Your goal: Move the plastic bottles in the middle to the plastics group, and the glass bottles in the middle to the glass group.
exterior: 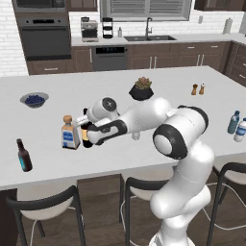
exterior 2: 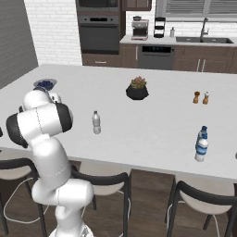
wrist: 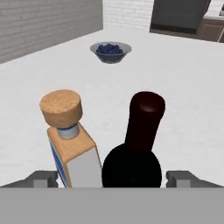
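in the left base view, the gripper (exterior: 86, 129) is seen low over the island counter (exterior: 144, 110), at the near left, just beside the squat corked bottle (exterior: 70, 133). a dark wine bottle (exterior: 85, 137) is glimpsed right behind the hand, mostly hidden by it. the small brown bottle (exterior: 23, 155) stands further left, near the front edge. at the far right edge the teal-blue bottle (exterior: 233, 122) and a blue-labelled clear bottle (exterior: 240, 130) are found side by side.

in the right base view, the plain clear bottle (exterior 2: 96, 122) is left alone in the middle of the counter, well apart from both groups. the teal-blue bottle (exterior 2: 202, 134) and the labelled clear bottle (exterior 2: 201, 150) stand together at the near right.

in the hand view, the wine bottle (wrist: 138, 148) is seen upright between the two finger tips, which are spread wide and are not touching it; the corked bottle (wrist: 70, 140) stands just to its left. a bowl of blueberries (wrist: 110, 51) lies beyond.

the glass step is judged done, with the bottle released by its group. next, a clean retreat is called for, without either bottle being knocked, and then a reach to the plain clear bottle.
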